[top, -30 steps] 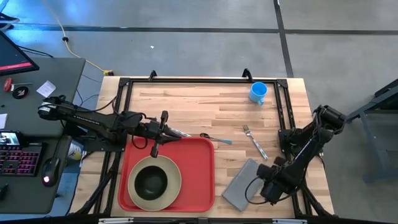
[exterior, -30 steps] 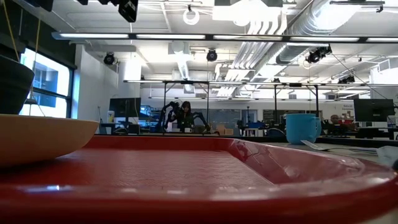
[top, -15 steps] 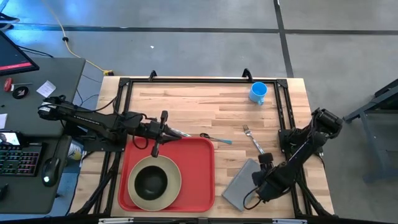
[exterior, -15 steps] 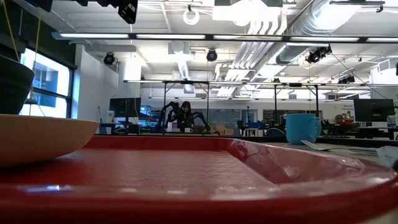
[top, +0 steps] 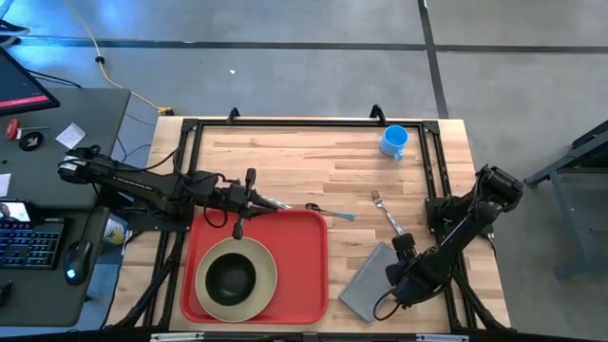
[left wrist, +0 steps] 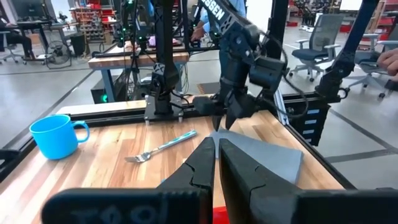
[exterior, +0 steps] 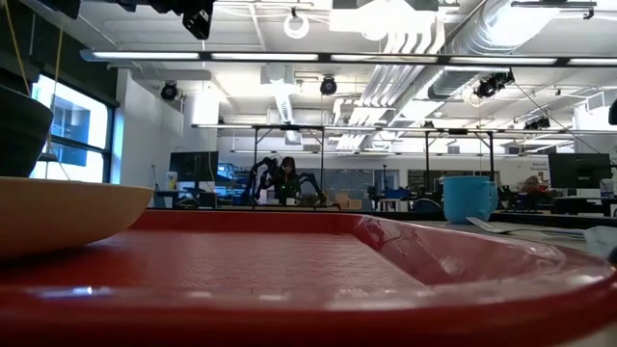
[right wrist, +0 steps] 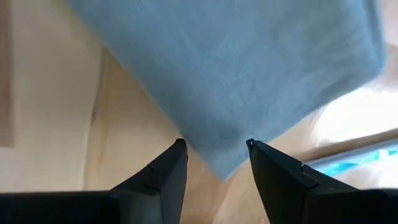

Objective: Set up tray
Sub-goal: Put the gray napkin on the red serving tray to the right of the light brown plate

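The red tray (top: pixel 304 256) lies at the table's near left. On it rests a cream plate (top: pixel 268 277) with a dark bowl (top: pixel 233 275) in it. My left gripper (top: pixel 285 204) hovers level over the tray's far edge, shut (left wrist: pixel 216 152), with nothing visible between its fingers. The grey napkin (top: pixel 366 280) lies flat on the table right of the tray. My right gripper (right wrist: pixel 216 149) points down over the napkin's right part, open, with a napkin corner (right wrist: pixel 217 165) between its fingertips. I see no touch.
A spoon with a blue handle (top: pixel 330 212) lies just past the tray's far right corner. A fork (top: pixel 389 217) lies beyond the napkin. A blue cup (top: pixel 394 141) stands at the far right. A black frame (top: pixel 313 123) rims the table.
My right gripper has rolled about its own axis, sunk a little toward the napkin and shifted slightly toward the tray, staying open. The napkin has not moved.
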{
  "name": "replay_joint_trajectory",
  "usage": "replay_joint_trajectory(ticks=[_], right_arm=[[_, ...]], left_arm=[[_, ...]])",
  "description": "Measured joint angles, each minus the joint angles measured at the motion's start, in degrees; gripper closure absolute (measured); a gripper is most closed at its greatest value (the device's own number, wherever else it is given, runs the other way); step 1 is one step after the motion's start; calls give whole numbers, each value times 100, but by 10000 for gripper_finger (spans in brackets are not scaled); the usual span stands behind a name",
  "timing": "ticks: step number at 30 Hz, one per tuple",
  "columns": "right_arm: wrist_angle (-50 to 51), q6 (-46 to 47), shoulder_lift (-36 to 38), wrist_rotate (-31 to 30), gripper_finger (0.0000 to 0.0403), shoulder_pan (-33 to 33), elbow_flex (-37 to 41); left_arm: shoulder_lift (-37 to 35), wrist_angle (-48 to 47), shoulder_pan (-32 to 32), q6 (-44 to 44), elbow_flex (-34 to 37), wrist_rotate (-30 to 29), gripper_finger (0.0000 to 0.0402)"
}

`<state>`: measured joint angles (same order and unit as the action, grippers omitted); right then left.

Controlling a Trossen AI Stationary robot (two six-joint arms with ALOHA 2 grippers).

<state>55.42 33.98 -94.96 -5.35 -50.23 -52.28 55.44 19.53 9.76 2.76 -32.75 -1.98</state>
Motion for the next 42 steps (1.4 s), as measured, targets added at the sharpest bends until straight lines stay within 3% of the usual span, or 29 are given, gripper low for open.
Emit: replay_joint_trajectory(ticks=[4, 11, 22, 29, 32, 38, 42], right_arm=[[-315, 94, 0, 213, 238, 39, 303], [-335, 175, -2, -74, 254, 46, 322], [-666, 702, -9, -274, 395, 118, 111], [317, 671, -9, -563, 399, 344, -989], [868, 440, -9, -1070, 397, 447, -1668], [981, -635, -7, -2129, 399, 778, -2972], [507, -1657, -2, -2575, 401, 1033, -3538]], left_arm=[[0, -20, 0, 0, 0, 0, 346], [0, -15, 0, 4, 0, -19, 346], [0, -44, 0, 9, 0, -20, 346], [0, -40, 1, 12, 0, -20, 346], [0, -37, 0, 13, 0, -20, 346], [-42, -61, 0, 15, 2, -20, 346], [-215, -100, 0, 4, 2, 257, 346]])
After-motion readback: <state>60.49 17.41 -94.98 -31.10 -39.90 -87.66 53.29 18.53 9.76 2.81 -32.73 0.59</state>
